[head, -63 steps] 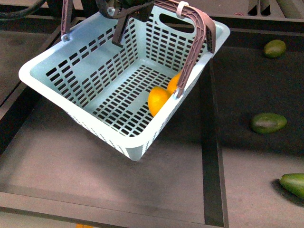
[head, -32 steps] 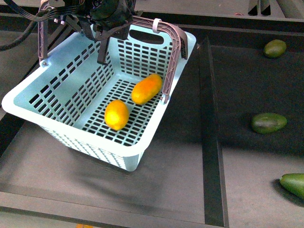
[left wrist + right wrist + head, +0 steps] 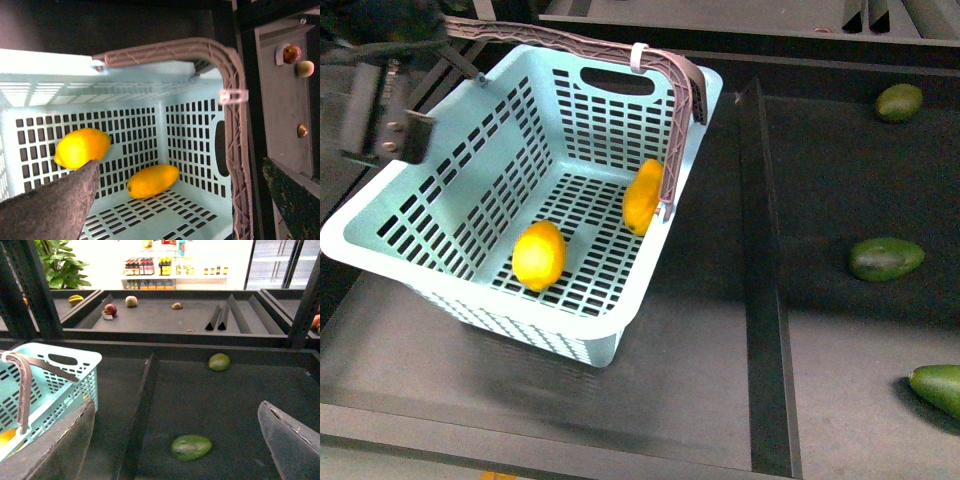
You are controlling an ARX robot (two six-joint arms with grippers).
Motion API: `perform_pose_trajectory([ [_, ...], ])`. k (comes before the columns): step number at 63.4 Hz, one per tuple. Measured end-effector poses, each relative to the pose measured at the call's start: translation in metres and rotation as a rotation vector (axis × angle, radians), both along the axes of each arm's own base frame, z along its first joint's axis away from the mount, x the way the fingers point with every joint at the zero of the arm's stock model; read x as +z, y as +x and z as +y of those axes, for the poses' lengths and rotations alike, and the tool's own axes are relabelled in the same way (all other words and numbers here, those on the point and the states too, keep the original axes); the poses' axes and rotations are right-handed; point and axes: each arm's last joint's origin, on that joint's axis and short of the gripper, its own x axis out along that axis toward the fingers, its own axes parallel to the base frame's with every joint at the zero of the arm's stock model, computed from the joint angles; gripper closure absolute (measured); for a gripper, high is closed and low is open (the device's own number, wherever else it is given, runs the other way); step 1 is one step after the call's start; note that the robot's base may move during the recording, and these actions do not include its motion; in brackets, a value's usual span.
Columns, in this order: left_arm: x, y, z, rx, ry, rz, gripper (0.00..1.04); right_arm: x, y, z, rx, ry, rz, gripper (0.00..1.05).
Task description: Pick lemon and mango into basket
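Lemon (image 3: 539, 255) and mango (image 3: 643, 196) are seen inside the basket (image 3: 650, 275); mango's long axis runs toward its far wall. Left gripper (image 3: 165, 200) is spread wide above them, right gripper (image 3: 175, 440) likewise wide, empty.

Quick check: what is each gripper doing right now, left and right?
Left gripper: open, holding nothing, above the mint-green slotted plastic basket.
Right gripper: open, holding nothing.
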Motion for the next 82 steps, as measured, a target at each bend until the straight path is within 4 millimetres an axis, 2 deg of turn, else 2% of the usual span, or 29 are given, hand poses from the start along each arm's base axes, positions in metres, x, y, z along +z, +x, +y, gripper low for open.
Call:
perform_pose_trajectory([
  [3, 0.005, -0.001, 0.001, -0.008, 0.003, -0.014, 0.07, 0.0, 0.0, 0.0, 0.0, 0.0, 0.0, 0.09],
  [7, -0.005, -0.003, 0.005, -0.196, 0.091, -0.176, 0.18, 0.0, 0.0, 0.0, 0.0, 0.0, 0.0, 0.09],
  [10, -0.02, -0.017, 0.015, -0.352, 0.295, -0.317, 0.28, 0.0, 0.0, 0.0, 0.0, 0.0, 0.0, 0.09],
  [13, -0.025, -0.032, 0.025, -0.447, 0.517, -0.421, 0.37, 0.0, 0.0, 0.0, -0.001, 0.0, 0.0, 0.09],
  [16, -0.018, -0.049, 0.036, -0.493, 0.744, -0.517, 0.47, 0.0, 0.0, 0.0, -0.001, 0.0, 0.0, 0.09],
  [19, -0.007, -0.062, 0.045, -0.498, 0.879, -0.571, 0.56, 0.0, 0.0, 0.0, 0.0, 0.0, 0.0, 0.09],
  [22, -0.001, -0.075, 0.054, -0.507, 0.996, -0.578, 0.67, 0.0, 0.0, 0.0, 0.0, 0.0, 0.0, 0.09],
  [25, -0.004, -0.085, 0.061, -0.526, 1.049, -0.559, 0.75, 0.0, 0.0, 0.0, 0.0, 0.0, 0.0, 0.09],
  [33, -0.016, -0.112, 0.072, -0.573, 1.108, -0.518, 1.02, 0.0, 0.0, 0.0, 0.0, 0.0, 0.0, 0.09],
  [45, -0.027, -0.142, 0.085, -0.581, 1.123, -0.507, 1.01, 0.0, 0.0, 0.0, 0.0, 0.0, 0.0, 0.09],
  [55, -0.025, -0.164, 0.093, -0.58, 1.128, -0.516, 1.01, 0.0, 0.0, 0.0, 0.0, 0.0, 0.0, 0.09],
  [60, -0.026, -0.177, 0.103, -0.573, 1.131, -0.507, 1.01, 0.0, 0.0, 0.0, 0.0, 0.0, 0.0, 0.09],
  [82, -0.021, -0.206, 0.104, -0.571, 1.135, -0.522, 1.01, 0.0, 0.0, 0.0, 0.0, 0.0, 0.0, 0.09],
])
